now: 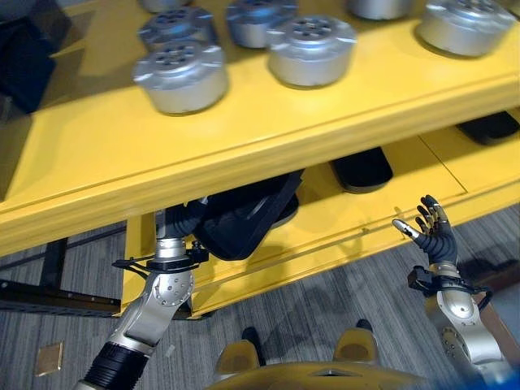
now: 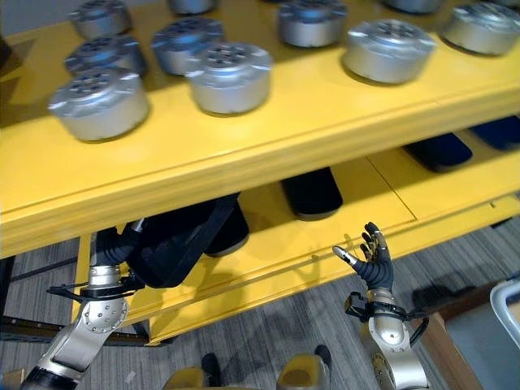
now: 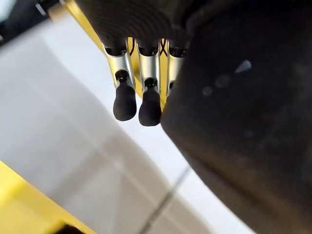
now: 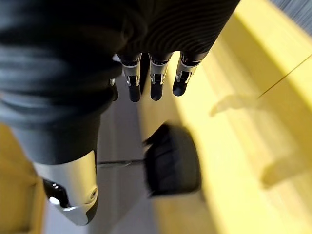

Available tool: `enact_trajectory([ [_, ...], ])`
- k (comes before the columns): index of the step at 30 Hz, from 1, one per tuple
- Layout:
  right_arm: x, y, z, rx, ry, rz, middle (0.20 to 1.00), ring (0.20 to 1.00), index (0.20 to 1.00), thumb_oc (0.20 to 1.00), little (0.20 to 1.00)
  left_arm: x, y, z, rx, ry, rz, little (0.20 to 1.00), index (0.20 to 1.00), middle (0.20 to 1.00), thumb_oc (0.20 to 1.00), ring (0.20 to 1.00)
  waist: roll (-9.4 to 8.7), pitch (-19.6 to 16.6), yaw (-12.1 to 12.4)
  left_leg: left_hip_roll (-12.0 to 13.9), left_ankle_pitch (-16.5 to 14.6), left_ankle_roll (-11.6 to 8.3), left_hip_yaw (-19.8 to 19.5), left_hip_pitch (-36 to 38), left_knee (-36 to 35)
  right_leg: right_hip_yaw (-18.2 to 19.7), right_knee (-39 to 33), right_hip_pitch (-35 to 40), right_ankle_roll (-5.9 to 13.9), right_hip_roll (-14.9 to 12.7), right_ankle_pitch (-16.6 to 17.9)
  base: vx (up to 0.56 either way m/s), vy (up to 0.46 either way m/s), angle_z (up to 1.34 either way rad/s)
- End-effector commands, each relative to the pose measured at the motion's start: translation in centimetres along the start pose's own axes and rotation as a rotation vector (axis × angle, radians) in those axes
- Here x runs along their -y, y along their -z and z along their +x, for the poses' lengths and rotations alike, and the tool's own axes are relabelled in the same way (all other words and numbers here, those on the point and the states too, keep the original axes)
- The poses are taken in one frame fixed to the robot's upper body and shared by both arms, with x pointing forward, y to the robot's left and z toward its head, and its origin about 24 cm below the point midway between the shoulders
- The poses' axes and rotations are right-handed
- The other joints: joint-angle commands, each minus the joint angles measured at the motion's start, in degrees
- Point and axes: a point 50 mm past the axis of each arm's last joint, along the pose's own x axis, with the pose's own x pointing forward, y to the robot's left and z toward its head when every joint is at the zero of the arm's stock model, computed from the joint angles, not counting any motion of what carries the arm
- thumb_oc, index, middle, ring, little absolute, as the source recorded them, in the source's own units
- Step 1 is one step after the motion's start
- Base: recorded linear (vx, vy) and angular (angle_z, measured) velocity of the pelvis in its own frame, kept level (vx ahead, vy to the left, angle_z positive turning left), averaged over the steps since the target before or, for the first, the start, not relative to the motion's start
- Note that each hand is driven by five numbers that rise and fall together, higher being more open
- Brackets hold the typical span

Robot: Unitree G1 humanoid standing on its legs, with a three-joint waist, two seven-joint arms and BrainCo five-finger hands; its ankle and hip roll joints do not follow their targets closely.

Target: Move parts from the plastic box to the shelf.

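Several silver round parts point(image 1: 180, 75) stand on the top board of the yellow shelf point(image 1: 244, 142). Under that board my left hand point(image 1: 183, 221) is shut on a large black part point(image 1: 244, 215), held tilted above the lower board point(image 1: 406, 183). In the left wrist view its fingers point(image 3: 126, 100) lie alongside the black part point(image 3: 243, 122). My right hand point(image 1: 431, 231) is open and upright in front of the lower board's edge, holding nothing. Its fingers point(image 4: 155, 80) point towards a black part point(image 4: 173, 165) lying on that board.
Several flat black parts point(image 1: 361, 169) point(image 1: 487, 126) lie on the lower board. Grey carpet point(image 1: 325, 301) runs in front of the shelf. A pale container's rim point(image 2: 508, 305) shows at the lower right, beside a brown surface point(image 2: 455, 341).
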Motion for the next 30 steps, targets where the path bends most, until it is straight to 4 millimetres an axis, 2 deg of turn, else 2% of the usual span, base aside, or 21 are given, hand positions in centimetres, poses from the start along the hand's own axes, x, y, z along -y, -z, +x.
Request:
enact_trajectory([
  [1,0.9,-3.1,0.6,0.124,-0.036,-0.026,1.000,1.000,1.000,1.000,1.000,-2.6,-2.7,0.9,0.135,-0.156,-0.106,0.200,0.200,0.200,0.200,0.200,0.87,-0.04,-1.14,0.15,-2.78,3.20,3.02,4.11,-2.17,-2.65,-1.52,-0.57,-1.40,8.54,-2.78,-0.07,-0.002,0.02],
  [6,1.7,-5.0,0.2,0.194,0.034,0.033,1.000,1.000,1.000,1.000,1.000,-3.8,-3.4,0.7,0.169,-0.133,-0.128,0.200,0.200,0.200,0.200,0.200,-1.98,1.10,1.50,0.28,-4.25,4.23,3.06,2.35,-0.61,-4.83,-1.87,-0.45,-0.53,8.52,-2.68,-0.07,-0.085,0.16],
  [10,2.0,-5.5,-0.1,0.211,0.074,0.038,1.000,1.000,1.000,1.000,1.000,-3.9,-3.7,0.3,0.178,-0.129,-0.131,0.200,0.200,0.200,0.200,0.200,-3.00,1.44,2.30,0.54,-4.37,4.44,3.09,1.87,-0.38,-5.37,-1.83,-0.08,-0.93,9.09,-3.23,-0.04,-0.074,0.17],
  [17,1.5,-5.9,0.4,0.241,0.046,-0.008,1.000,1.000,1.000,1.000,1.000,-3.8,-3.1,0.2,0.125,-0.122,-0.143,0.200,0.200,0.200,0.200,0.200,-3.15,2.27,3.45,1.11,-3.96,4.12,2.94,1.76,-0.17,-6.55,-1.34,0.75,-1.85,9.66,-4.34,-0.02,-0.048,0.03],
  [20,0.8,-7.4,0.3,0.387,0.003,-0.044,1.000,1.000,1.000,1.000,1.000,-3.8,-2.3,0.3,0.038,-0.138,-0.211,0.200,0.200,0.200,0.200,0.200,-3.02,2.78,3.88,1.51,-3.65,3.84,2.73,1.52,0.13,-7.03,-0.91,0.80,-2.16,9.69,-4.65,0.00,0.000,0.00],
  [21,0.8,-7.4,0.3,0.387,0.003,-0.044,1.000,1.000,1.000,1.000,1.000,-3.8,-2.3,0.3,0.038,-0.138,-0.211,0.200,0.200,0.200,0.200,0.200,-3.02,2.78,3.88,1.51,-3.65,3.84,2.73,1.52,0.13,-7.03,-0.91,0.80,-2.16,9.69,-4.65,0.04,-0.010,0.01],
  [22,0.5,-8.8,-0.1,0.504,0.026,-0.076,1.000,1.000,1.000,1.000,1.000,-3.9,-1.9,0.2,-0.014,-0.187,-0.285,0.200,0.200,0.200,0.200,0.200,-2.97,2.80,3.98,1.88,-2.88,3.40,2.89,1.82,-0.81,-7.06,-2.08,1.43,-2.14,9.82,-4.23,0.05,-0.008,0.01],
  [25,1.1,-10.2,-0.5,0.611,0.099,-0.103,1.000,1.000,1.000,1.000,1.000,-4.2,-2.0,0.2,-0.019,-0.234,-0.302,0.200,0.200,0.200,0.200,0.200,-3.12,2.70,3.96,2.15,-1.91,2.87,2.91,1.91,-2.28,-6.69,-3.82,1.88,-2.05,10.23,-3.61,0.03,-0.012,0.02],
  [30,1.7,-11.5,-0.5,0.679,0.154,-0.116,1.000,1.000,1.000,1.000,1.000,-4.6,-1.7,0.5,-0.050,-0.313,-0.298,0.200,0.200,0.200,0.200,0.200,-3.73,3.34,3.95,2.39,-2.09,2.64,2.99,0.06,-1.01,-6.74,-2.91,0.57,-2.41,10.54,-4.02,-0.02,-0.011,0.00],
])
